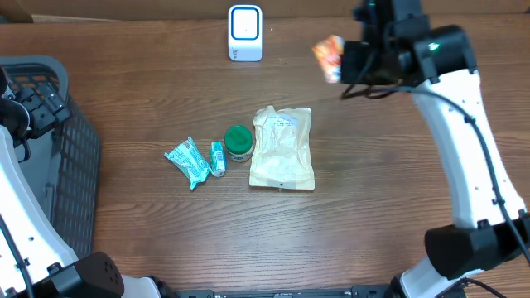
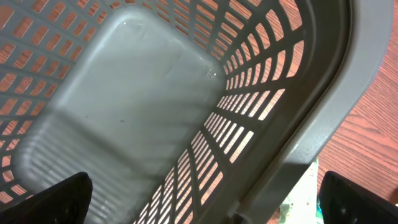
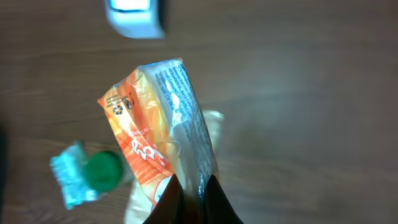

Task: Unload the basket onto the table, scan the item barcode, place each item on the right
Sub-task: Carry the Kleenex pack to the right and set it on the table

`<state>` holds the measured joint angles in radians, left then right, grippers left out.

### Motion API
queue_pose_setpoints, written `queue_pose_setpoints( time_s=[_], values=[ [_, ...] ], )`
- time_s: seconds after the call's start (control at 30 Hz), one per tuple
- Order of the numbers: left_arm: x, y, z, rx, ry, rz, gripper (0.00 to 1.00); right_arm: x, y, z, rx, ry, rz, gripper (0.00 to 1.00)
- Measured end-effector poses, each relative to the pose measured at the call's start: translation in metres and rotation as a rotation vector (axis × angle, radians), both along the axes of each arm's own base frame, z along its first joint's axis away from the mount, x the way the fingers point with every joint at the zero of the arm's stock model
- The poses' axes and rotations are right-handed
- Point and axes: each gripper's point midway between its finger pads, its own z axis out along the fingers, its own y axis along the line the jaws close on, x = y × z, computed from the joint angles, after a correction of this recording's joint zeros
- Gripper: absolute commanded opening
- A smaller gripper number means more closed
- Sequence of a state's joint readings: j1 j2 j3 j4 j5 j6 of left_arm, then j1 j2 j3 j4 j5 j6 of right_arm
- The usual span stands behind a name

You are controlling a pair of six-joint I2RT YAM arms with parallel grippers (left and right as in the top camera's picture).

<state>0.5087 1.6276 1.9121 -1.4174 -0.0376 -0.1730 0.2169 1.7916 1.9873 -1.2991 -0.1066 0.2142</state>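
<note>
Overhead: right gripper [image 1: 343, 63] holds orange packet [image 1: 328, 55] in air, upper right of frame, right of white scanner [image 1: 245, 33] at top centre. Suggest: swing packet left, turn barcode face to scanner window, hold steady. Barcode face not identifiable here.

Left wrist: left gripper [image 2: 205, 208] jaws spread wide, empty, above basket [image 2: 323, 112].

Right wrist: jaws pressed together, pinching packet's lower edge at bottom centre. Scanner blurred, cut off at top left. No barcode visible on the side facing the camera.
</note>
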Motion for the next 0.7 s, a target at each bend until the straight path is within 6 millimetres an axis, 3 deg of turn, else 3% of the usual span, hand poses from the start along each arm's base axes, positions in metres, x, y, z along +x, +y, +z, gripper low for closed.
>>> queue_pose_setpoints(
  time_s=[0.2,0.33,0.4,0.47,0.53,0.57,0.63,0.7],
  values=[
    [0.0,0.0,0.0,-0.001,-0.001,0.003,0.99,-0.008,-0.074,-0.07,0.007,0.185,-0.202,0.04],
    [0.0,0.0,0.0,-0.002,-0.001,0.003,1.0,-0.021,-0.112,-0.124,0.024,0.284,-0.318,0.05],
    [0.0,0.0,0.0,-0.002,-0.001,0.003,1.0,-0.025,-0.121,-0.141,0.031,0.305,-0.346,0.06],
    [0.0,0.0,0.0,-0.001,-0.001,0.003,1.0,-0.034,-0.129,-0.161,0.038,0.34,-0.373,0.22],
    [0.0,0.0,0.0,-0.001,-0.001,0.003,1.0,-0.046,-0.134,-0.18,0.046,0.38,-0.4,0.6],
    [0.0,0.0,0.0,-0.001,-0.001,0.003,1.0,-0.051,-0.136,-0.187,0.048,0.396,-0.407,0.73],
    [0.0,0.0,0.0,-0.002,-0.001,0.003,0.99,-0.059,-0.139,-0.197,0.051,0.423,-0.419,0.81],
    [0.0,0.0,0.0,-0.002,-0.001,0.003,1.0,-0.064,-0.141,-0.201,0.054,0.44,-0.428,0.83]
  ],
)
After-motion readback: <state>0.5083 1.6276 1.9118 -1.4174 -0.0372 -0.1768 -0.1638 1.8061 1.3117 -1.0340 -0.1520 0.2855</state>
